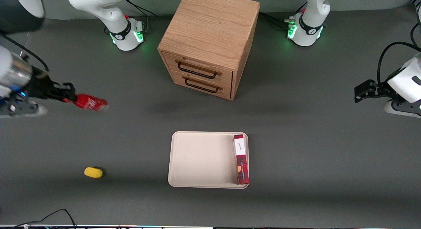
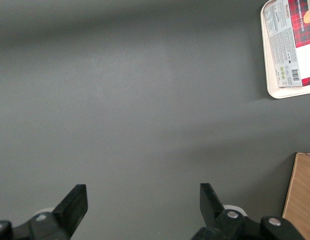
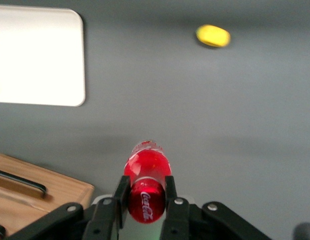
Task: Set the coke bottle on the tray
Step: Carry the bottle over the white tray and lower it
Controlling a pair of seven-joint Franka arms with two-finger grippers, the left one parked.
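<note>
**A:** Nearest the front camera, what shows?

**B:** A small yellow oval object (image 1: pixel 93 172) lies alone on the grey table (image 1: pixel 296 202), toward the working arm's end. A black cable (image 1: pixel 52 216) curls in at the table's near edge, its ends cut off.

**A:** And the tray?

**B:** The cream tray (image 1: pixel 197 160) sits mid-table, about level with the yellow object. A long red plaid box (image 1: pixel 240 159) lies on it along the rim toward the parked arm's end. The rest of the tray floor is bare. The left wrist camera catches only one corner of tray and box.

**A:** Where is the coke bottle?

**B:** Off the tray, well apart from it, toward the working arm's end and farther from the camera. The coke bottle (image 1: pixel 90 102) hangs roughly upright, off the table surface, base pointing down. The gripper (image 1: pixel 70 97) is clamped on its cap end; the wrist camera shows both fingers (image 3: pixel 120 192) pressed against the red body. The cap itself is hidden by the gripper. The bottle looks blurred in the front view, and the arm is cut off at the picture's edge.

**A:** Farthest?

**B:** A wooden drawer cabinet (image 1: pixel 209 41) with two black handles, both drawers shut, stands farther from the camera than the tray. Open grey table lies between bottle and tray.
</note>
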